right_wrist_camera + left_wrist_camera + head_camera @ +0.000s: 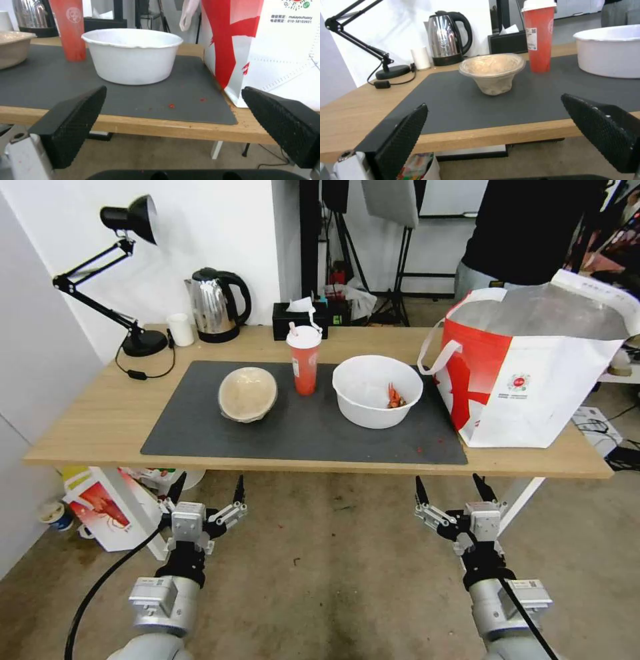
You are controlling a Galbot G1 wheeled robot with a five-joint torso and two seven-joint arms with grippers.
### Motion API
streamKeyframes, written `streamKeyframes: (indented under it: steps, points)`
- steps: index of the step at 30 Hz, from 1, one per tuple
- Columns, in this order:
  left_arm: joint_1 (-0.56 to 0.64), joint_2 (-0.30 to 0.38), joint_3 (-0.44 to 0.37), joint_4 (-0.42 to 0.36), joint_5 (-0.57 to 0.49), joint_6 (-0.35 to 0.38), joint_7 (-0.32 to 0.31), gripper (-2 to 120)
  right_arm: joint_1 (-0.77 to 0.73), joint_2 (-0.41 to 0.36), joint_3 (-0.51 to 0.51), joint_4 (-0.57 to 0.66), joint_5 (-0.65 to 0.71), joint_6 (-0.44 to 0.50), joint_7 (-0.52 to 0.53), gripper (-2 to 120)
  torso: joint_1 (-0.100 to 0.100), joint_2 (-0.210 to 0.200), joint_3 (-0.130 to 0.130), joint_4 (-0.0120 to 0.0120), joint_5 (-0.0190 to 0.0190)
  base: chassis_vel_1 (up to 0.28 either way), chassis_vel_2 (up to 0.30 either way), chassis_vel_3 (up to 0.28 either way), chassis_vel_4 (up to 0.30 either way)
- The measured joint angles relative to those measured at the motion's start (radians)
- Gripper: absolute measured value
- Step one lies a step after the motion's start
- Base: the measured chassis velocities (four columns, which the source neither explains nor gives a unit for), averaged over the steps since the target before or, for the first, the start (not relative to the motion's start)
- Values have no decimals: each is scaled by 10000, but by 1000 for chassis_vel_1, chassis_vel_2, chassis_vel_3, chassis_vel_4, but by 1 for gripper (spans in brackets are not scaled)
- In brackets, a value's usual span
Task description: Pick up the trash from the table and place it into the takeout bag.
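On the table [100, 420] lies a dark grey mat [200, 437] with the trash in a row: a tan paper bowl [247, 393] [491, 72] on the left, a red cup with white lid and straw [305, 360] [539, 37] in the middle, a wide white bowl with red scraps [377, 391] [133, 56] on the right. The takeout bag [533, 367] [266, 50] stands open at the table's right end. My left gripper [207, 488] [493, 120] and right gripper [448, 487] [173, 110] are held open in front of the table's front edge, a little above table height, both empty.
Along the table's far edge stand a black desk lamp [127, 280], a small white cup [180, 329], a steel kettle [217, 305] and a black tissue box [300, 319]. A white box with a lobster picture [107, 510] sits on the floor under the table's left end. A person stands behind the bag.
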Motion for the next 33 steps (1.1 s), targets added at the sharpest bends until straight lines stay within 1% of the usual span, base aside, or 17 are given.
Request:
streamKeyframes:
  steps: [13,15,17,18,19,20,21,22,23,24,25,26,27,29,30,31,33]
  points:
    - [0,0,0,0,0,0,0,100,0,0,0,0,0,0,0,100,0,0,0,0,0,0,0,0,0]
    - [0,0,0,0,0,0,0,100,41,-76,-5,0,1,1,-3,100,0,0,0,-1,0,0,0,0,0]
    - [0,0,0,0,0,0,0,100,248,-447,-29,6,11,52,-52,100,0,0,0,-2,0,0,0,0,0]
    - [0,0,0,0,0,0,0,100,248,-447,-29,6,11,52,-52,100,0,0,0,-2,0,0,0,0,0]
    - [-1,0,0,0,0,0,0,100,336,-604,-41,13,16,84,-76,100,0,0,0,0,0,0,0,0,0]
    - [0,0,0,0,0,0,0,100,610,-1090,-70,23,36,181,-150,100,0,0,0,1,1,0,0,0,0]
    - [0,0,0,0,0,0,0,100,793,-1413,-93,30,50,243,-202,100,1,0,1,1,2,0,0,0,0]
    - [0,0,0,0,0,0,0,100,911,-1618,-107,37,59,281,-233,100,0,0,0,0,2,0,0,0,0]
    - [0,0,0,0,0,0,0,100,911,-1618,-107,37,59,281,-233,100,0,0,0,0,2,0,0,0,0]
    - [0,0,0,0,0,0,0,100,1080,-1916,-127,51,73,341,-280,100,0,0,0,1,2,0,0,0,0]
    - [-1,0,0,0,0,0,0,100,1350,-2395,-158,78,92,433,-355,100,0,0,0,1,2,0,0,0,0]
    - [0,0,0,0,0,0,0,100,1448,-2570,-169,91,99,467,-383,100,0,0,1,1,2,0,0,0,0]
    - [0,0,0,0,0,0,0,100,1448,-2570,-169,91,99,467,-383,100,0,0,1,1,2,0,0,0,0]
    - [0,0,0,0,0,0,0,100,1918,-3403,-222,108,132,622,-511,100,1,0,1,0,2,0,0,0,0]
    - [0,0,0,0,0,0,0,100,2035,-3609,-237,117,141,663,-544,100,0,0,1,0,2,0,0,0,0]
    - [0,0,0,0,0,0,0,100,2035,-3609,-237,117,141,663,-544,100,0,0,1,0,2,0,0,0,0]
    - [0,0,0,0,0,0,0,100,2452,-4345,-282,152,169,799,-654,100,0,0,0,0,1,0,0,0,0]
